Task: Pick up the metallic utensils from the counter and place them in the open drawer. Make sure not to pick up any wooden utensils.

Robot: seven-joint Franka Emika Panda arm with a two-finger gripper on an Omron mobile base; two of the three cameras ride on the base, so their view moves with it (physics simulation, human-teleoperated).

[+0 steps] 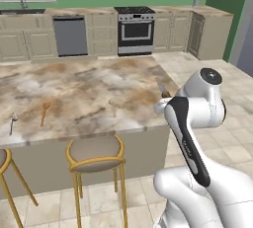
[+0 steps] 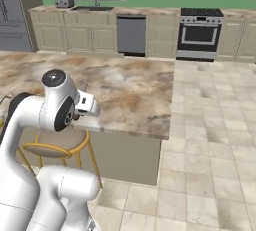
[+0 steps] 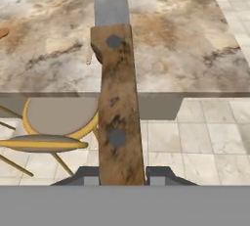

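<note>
Right now the gripper (image 3: 122, 180) is shut tight on a knife (image 3: 118, 117). In the hand view, the two small dark fingers (image 3: 161, 175) press on each side of the handle's bottom end. The handle is a long flat slab of brown wood, rough and streaky, with two round grey rivets in it. Above the handle, the blade is smooth flat grey metal and runs up to the top edge of the view. The knife is up in the air, off the stone.

Past the knife lies the counter (image 3: 185, 49). Its top is flat stone with swirls of brown, cream and grey, and it has a thin straight edge. A small pale thin piece (image 3: 89, 58) lies on the stone just left of the knife handle in this view.

In the left base view, the knife (image 1: 164, 92) shows as a small dark bit near the right end of the counter (image 1: 79, 89), beside the white arm. A wooden spoon (image 1: 44, 113) lies on the stone toward the left; it is orange-brown with a thin straight handle. A thin pale beige utensil (image 1: 112, 106) lies near the middle, well apart from the spoon. A small grey piece (image 1: 12, 121) lies near the left edge.

A round stool (image 1: 95, 154) with a grey-brown seat and yellow legs stands below the counter edge.
</note>
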